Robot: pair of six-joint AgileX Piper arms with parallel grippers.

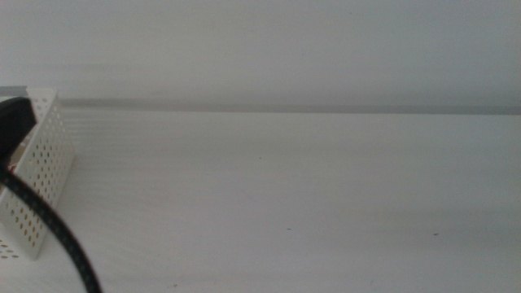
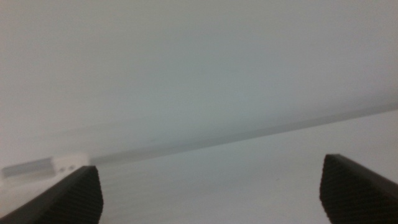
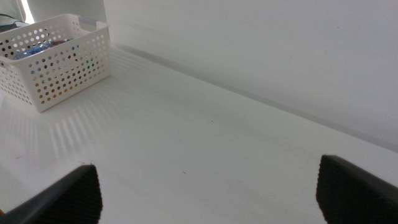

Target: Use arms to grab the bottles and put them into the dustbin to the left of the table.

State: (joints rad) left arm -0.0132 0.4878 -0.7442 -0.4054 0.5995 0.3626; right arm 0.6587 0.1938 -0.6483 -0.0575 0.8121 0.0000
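Spanning all views, wide matte white tabletop (image 1: 309, 203) carries no loose bottles. White perforated plastic rectangular basket (image 3: 59, 62) sits at table's left edge; through its holes, red and blue shapes (image 3: 43, 50) — probably bottles already binned. Judged light, thin-walled, slippery; best gripped mid-body. Only right wrist view shows basket contents; middle view adds thick black cable (image 1: 49, 228) crossing basket. Left gripper (image 2: 211, 193) and right gripper (image 3: 208, 193) both spread wide, empty.

You see soft, even, bright light throughout. The left wrist view is blurred; the dustbin (image 3: 56, 59) casts a striped shadow.
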